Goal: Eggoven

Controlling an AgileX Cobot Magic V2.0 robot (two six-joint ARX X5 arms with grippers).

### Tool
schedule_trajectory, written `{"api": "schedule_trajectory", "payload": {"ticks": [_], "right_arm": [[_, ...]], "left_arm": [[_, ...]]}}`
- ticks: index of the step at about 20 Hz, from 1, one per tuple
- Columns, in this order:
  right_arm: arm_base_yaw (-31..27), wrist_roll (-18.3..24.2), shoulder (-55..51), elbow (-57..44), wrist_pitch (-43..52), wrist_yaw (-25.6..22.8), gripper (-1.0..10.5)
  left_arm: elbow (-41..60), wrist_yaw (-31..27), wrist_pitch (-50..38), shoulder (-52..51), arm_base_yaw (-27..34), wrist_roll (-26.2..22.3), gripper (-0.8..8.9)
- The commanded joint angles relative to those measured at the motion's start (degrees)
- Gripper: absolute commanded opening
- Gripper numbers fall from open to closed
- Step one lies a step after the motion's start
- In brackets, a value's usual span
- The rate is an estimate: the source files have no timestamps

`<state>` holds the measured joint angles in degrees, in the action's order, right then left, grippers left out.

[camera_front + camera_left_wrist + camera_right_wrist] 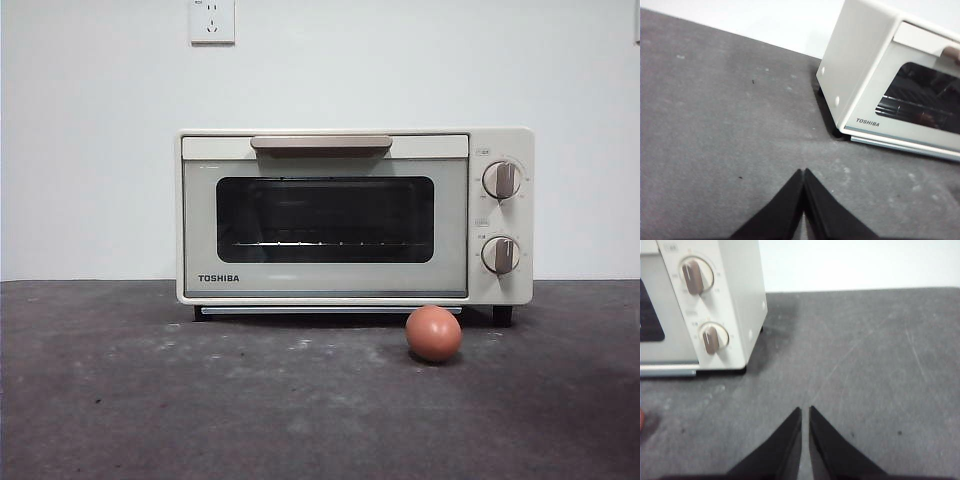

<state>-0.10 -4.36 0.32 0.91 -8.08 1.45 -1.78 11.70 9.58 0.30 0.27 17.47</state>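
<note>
A cream TOSHIBA toaster oven stands on the dark table with its door shut, a tan handle on top and two knobs at its right. A reddish-brown egg lies on the table just in front of the oven's right part. The left gripper is shut and empty, over bare table off the oven's left corner. The right gripper is shut and empty, over bare table off the oven's knob side. A sliver of the egg shows at that view's edge. Neither arm shows in the front view.
The dark grey table stretches wide on both sides of the oven. A white wall with a socket stands behind.
</note>
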Motion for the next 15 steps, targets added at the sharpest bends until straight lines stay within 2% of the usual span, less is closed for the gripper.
{"api": "schedule_trajectory", "payload": {"ticks": [1,6,8,11,15], "right_arm": [[0.0,-1.9,-0.1,-0.3,2.3,0.1,0.0],[0.0,-8.0,-0.1,0.0,3.5,0.4,0.0],[0.0,-10.3,-0.1,0.2,4.0,2.3,0.0],[0.0,-13.4,-0.1,2.1,3.4,4.3,0.0],[0.0,-15.2,0.0,6.6,2.6,4.7,0.0]], "left_arm": [[1.5,-0.1,-0.6,-0.1,0.1,5.2,0.07],[1.4,0.3,-0.6,-0.1,0.1,9.2,0.07],[0.9,1.1,-0.4,-0.1,0.1,11.0,0.07],[-0.9,3.2,-0.1,-0.1,0.1,11.9,0.07],[-5.0,4.6,1.8,0.3,0.1,12.0,0.07]]}}
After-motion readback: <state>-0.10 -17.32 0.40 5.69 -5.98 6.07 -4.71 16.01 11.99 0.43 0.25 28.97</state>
